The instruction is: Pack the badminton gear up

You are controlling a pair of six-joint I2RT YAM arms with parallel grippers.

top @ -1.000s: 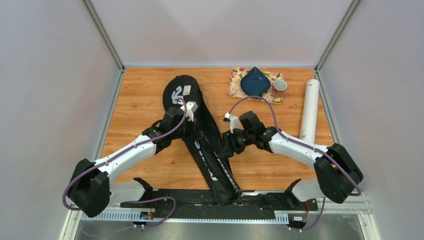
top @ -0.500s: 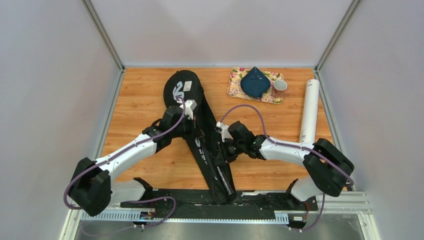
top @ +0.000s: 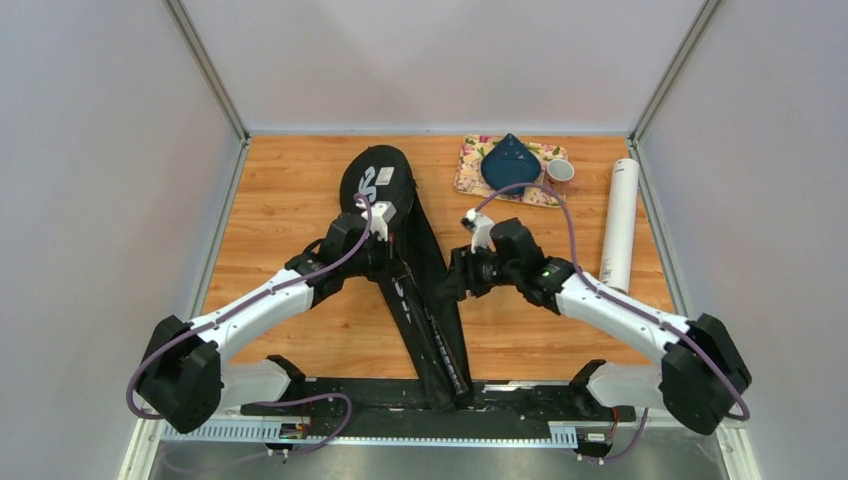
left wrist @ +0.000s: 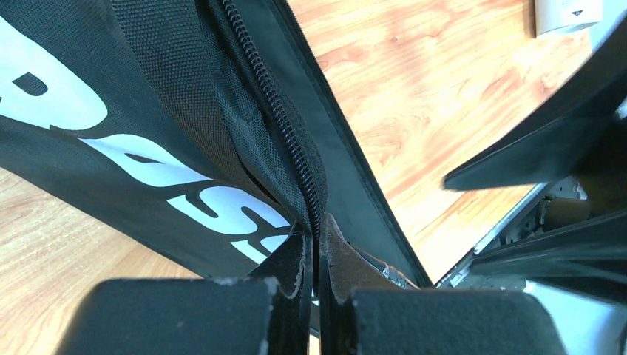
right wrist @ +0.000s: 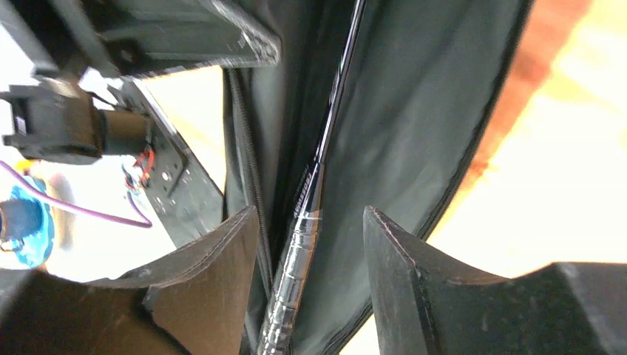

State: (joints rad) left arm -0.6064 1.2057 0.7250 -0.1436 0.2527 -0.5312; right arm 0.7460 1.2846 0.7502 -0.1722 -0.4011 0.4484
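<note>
Left claw [left wrist: 316, 244] clenched on the zip edge of the long black fabric racket cover [top: 378, 185], which lies slantwise across the wooden desk [top: 290, 200]. My judgement is that this holds the opening taut. Right claw [right wrist: 310, 222] released, jaws straddling the thin black racket shaft [right wrist: 329, 140] inside the cover, not touching it.

Left claw [left wrist: 316, 255] is pinched tight, both fingers pressed together at the bottom middle of the shot. It's clamped on the edge of the black racket cover [left wrist: 148, 96], right where the zipper [left wrist: 275, 111] runs down into the fingertips. The zipper teeth come in from the top edge. There's big white lettering [left wrist: 214, 211] on the left side of the cover, only partly readable. Wooden bench [left wrist: 429, 81] shows upper right, plus a sliver lower left. On the right there's a dark blurry shape [left wrist: 540, 148], too out of focus to call. A white thing [left wrist: 566, 15] is clipped by the top corner.
</note>
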